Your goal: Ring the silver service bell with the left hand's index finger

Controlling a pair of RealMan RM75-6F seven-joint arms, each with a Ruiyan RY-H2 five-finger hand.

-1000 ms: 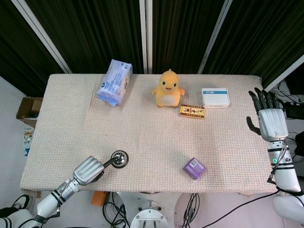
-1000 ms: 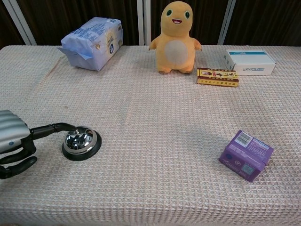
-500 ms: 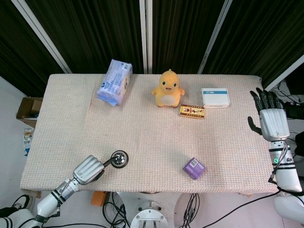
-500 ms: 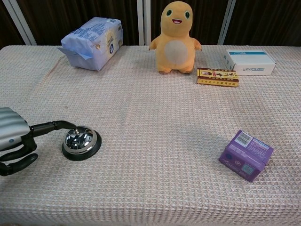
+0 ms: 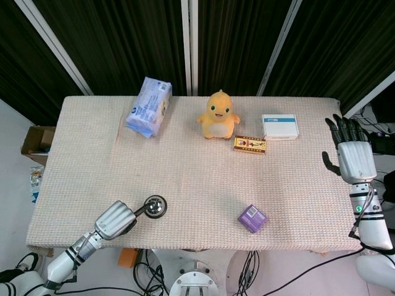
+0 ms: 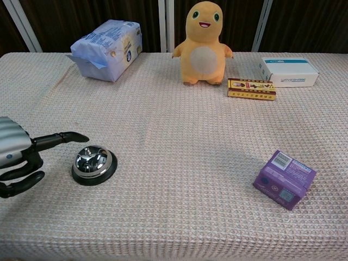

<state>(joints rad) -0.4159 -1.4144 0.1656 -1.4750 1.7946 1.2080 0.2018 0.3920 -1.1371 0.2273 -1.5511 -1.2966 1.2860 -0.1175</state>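
Your left hand (image 6: 15,157) is clenched, one finger out, tip above the domed chrome bell (image 6: 94,165) at its 10 o'clock, not touching. Right hand (image 5: 350,157): released, fingers spread.

Your left hand (image 6: 16,157) is hovering at the table's (image 6: 179,136) left edge, its index finger (image 6: 60,138) reaching out just above and behind the silver service bell (image 6: 94,165), clear of it, while the other fingers are curling underneath.
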